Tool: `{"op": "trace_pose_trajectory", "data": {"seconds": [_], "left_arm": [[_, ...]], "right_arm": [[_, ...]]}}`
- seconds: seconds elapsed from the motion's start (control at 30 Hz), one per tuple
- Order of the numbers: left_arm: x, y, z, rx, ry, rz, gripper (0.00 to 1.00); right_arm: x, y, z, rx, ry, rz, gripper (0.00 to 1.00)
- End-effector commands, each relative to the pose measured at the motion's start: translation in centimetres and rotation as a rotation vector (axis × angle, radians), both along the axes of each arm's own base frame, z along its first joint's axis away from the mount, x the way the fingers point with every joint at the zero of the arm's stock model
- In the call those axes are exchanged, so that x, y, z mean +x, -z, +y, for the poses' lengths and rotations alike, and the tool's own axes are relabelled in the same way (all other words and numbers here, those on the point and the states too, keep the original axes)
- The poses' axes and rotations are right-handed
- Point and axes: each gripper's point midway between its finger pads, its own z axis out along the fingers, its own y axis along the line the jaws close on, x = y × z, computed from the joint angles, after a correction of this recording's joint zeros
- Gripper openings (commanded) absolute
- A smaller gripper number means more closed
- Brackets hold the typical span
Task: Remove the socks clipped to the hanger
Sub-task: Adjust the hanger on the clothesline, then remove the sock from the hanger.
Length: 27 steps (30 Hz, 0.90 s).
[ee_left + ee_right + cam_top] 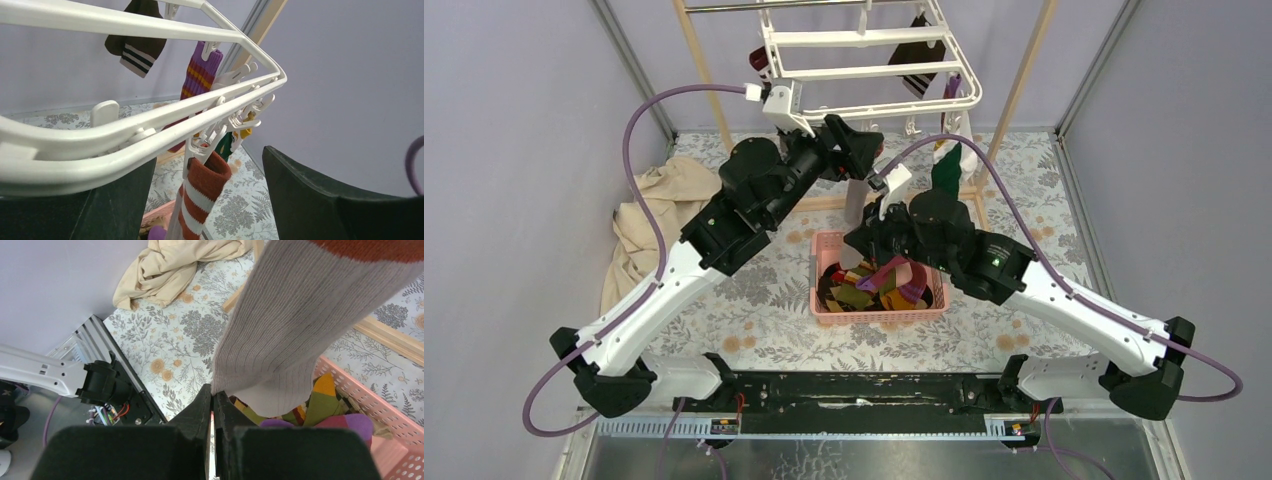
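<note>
The white hanger (864, 62) hangs at the back, and its rim (150, 125) crosses the left wrist view. A rust-and-white striped sock (205, 192) hangs from a clip on that rim. My left gripper (205, 159) is open just under the rim, one finger either side of the sock's cuff, not touching it. The sock's grey lower part (295, 320) hangs down over the basket. My right gripper (212, 396) is shut on its side edge. A brown striped sock (136, 47), a purple one (200, 70) and a green one (226, 145) stay clipped on.
A pink basket (822, 300) holding several loose socks stands between the arms. A beige cloth (654, 215) lies crumpled at the left wall. The wooden pole frame (704, 75) carries the hanger. Grey walls close in on both sides.
</note>
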Motion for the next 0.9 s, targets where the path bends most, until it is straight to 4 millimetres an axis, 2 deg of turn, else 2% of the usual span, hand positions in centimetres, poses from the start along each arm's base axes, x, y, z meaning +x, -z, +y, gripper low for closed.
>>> {"op": "trace_pose_trajectory", "data": {"seconds": [0.0,0.33,0.77,0.87], "left_arm": [[0.3,-1.6,-0.7,0.005,0.008,-0.070,0.84],[0.5,-1.8,-2.0,0.018,0.051,-0.105,0.81],[1.0,-2.5,-3.1,0.004,0.071,-0.174,0.79],[1.3,-2.2,-3.3,0.006,0.064,-0.172,0.75]], "right_arm": [[-1.3,-3.2,-0.5,0.081,-0.044,-0.038,0.00],[-2.0,-3.8,-1.4,0.071,-0.052,-0.043,0.00],[-2.6,-3.0,-1.7,0.049,-0.079,-0.031,0.00],[-2.6,-2.6,-1.8,0.042,-0.077,-0.027,0.00]]}}
